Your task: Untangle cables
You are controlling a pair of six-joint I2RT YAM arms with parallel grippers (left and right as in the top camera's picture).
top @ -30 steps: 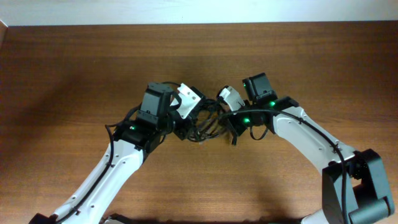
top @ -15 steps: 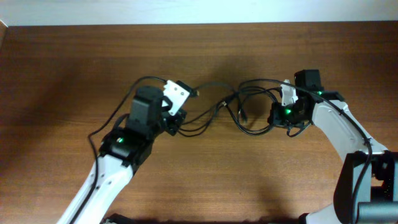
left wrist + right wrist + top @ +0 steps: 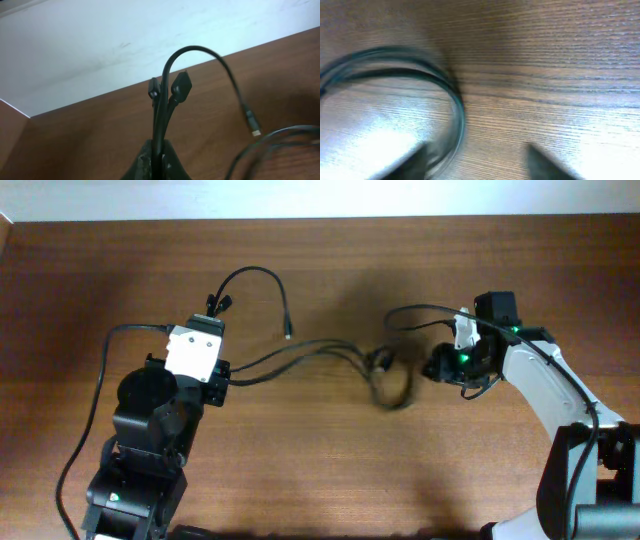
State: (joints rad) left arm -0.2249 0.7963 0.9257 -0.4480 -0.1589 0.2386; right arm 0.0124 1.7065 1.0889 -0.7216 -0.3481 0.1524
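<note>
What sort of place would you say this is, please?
Probably a robot lab bench: a wooden table, a plain white wall behind it, and two robot arms handling black cables.

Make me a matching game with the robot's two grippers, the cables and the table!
Things:
1. cables
2. left gripper
3. right gripper
4. table

States:
a. brown wood
b. thin and black
c. open, nothing between its fingers
d. pinching three cords

Pairs: 1-b, 2-d, 3-c, 4-a
</note>
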